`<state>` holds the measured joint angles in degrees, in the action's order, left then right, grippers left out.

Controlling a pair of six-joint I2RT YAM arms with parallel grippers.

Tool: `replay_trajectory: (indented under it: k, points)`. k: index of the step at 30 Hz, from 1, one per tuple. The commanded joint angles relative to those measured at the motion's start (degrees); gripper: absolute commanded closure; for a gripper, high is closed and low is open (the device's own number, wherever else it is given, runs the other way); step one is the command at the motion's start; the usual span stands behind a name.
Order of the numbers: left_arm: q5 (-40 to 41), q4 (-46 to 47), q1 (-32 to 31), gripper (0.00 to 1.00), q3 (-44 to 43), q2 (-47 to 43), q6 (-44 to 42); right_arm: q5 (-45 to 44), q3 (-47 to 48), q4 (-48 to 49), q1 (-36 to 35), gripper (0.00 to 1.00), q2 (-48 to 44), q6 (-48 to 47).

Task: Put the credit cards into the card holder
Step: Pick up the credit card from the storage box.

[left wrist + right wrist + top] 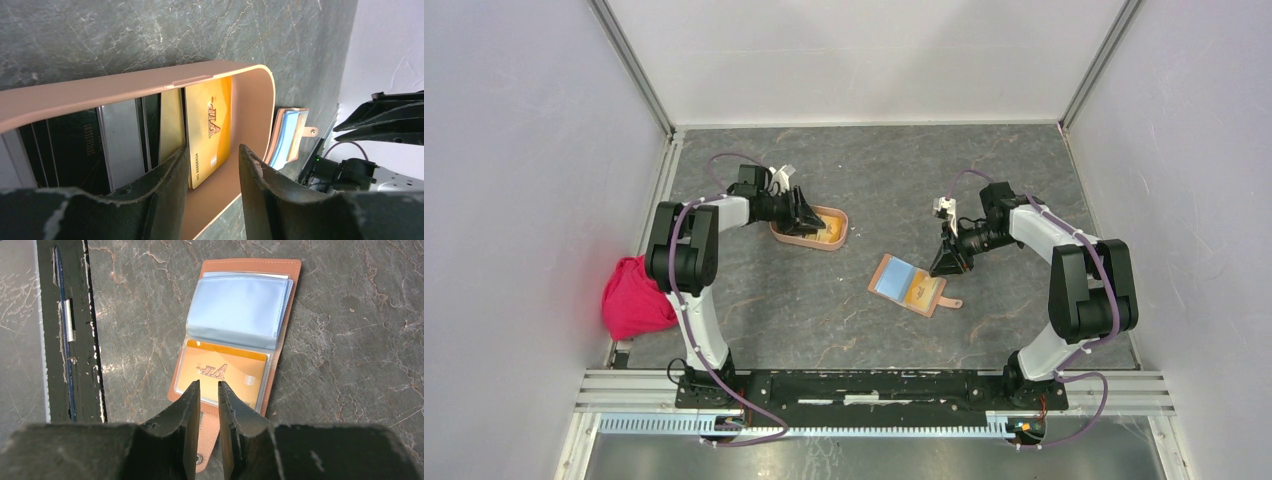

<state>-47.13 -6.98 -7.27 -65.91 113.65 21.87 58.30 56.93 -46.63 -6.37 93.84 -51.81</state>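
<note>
left claw, parted, tilts down over tan box of cards

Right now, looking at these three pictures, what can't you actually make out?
- Left wrist view: the fingers of the left gripper hide the lower ends of the credit cards in the tan box, so their count is unclear.
- Right wrist view: the fingers of the right gripper cover part of the snap tab of the wallet; whether its upper blue sleeve holds cards cannot be told.
- Top view: card print too small.
</note>
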Motion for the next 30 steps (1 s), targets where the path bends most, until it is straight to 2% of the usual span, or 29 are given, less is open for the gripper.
replay_trajectory:
  k: [1,18,23,30]
  points:
    - [-3.98,5.23,-0.94,0.51,1.68,-0.77,5.11,1.94,0.91,-0.80,-0.23,0.75,-0.54,-1.45]
    - [-7.24,19.15,-3.71,0.49,4.18,-0.55,15.50,2.16,0.87,-0.91,-0.24,0.75,-0.69,-1.54]
    - [-8.09,26.32,-4.71,0.49,5.57,-0.25,20.46,2.14,0.90,-0.96,-0.22,0.75,-0.92,-1.63]
    - [-8.33,29.28,-6.15,0.50,5.51,0.81,22.94,2.25,0.85,-1.05,-0.27,0.75,-1.00,-1.71]
